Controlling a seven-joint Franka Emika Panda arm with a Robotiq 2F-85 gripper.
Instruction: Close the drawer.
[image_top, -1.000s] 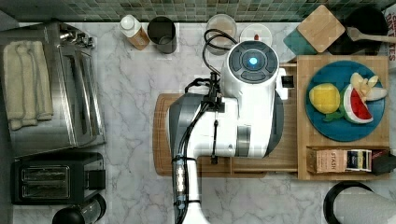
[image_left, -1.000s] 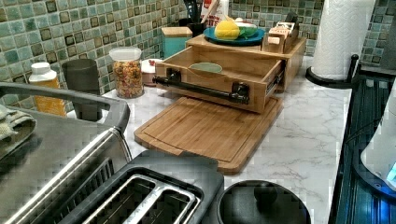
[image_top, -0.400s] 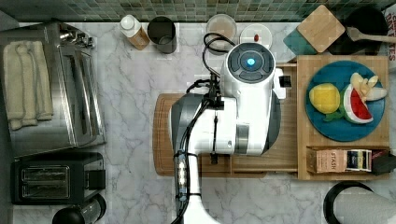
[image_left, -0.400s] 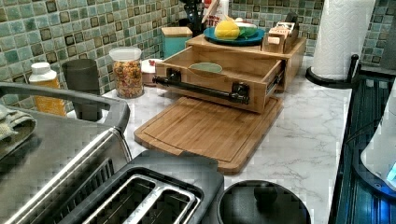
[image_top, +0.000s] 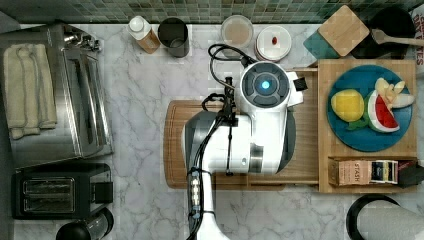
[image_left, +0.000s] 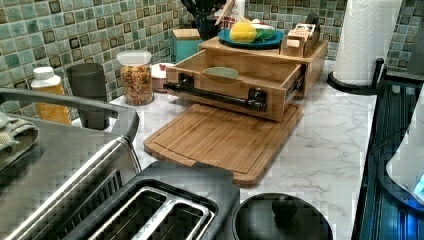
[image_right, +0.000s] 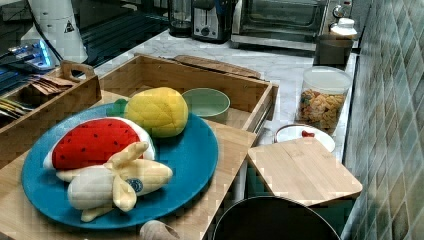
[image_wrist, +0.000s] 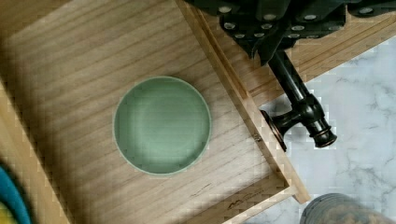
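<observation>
Overhead, the gripper hovers well above the drawer, which stands pulled out over the cutting board; it does not clasp the black bar handle.

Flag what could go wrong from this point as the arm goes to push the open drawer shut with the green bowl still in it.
1. The end effector hovers well above the drawer, not gripping the black bar handle, so it might slide off the bar as it pushes.
2. The drawer is wide open, so an off-centre push may skew it and jam it.
3. The green bowl lies loose on the drawer floor; a quick push could slide it against a wall.
</observation>
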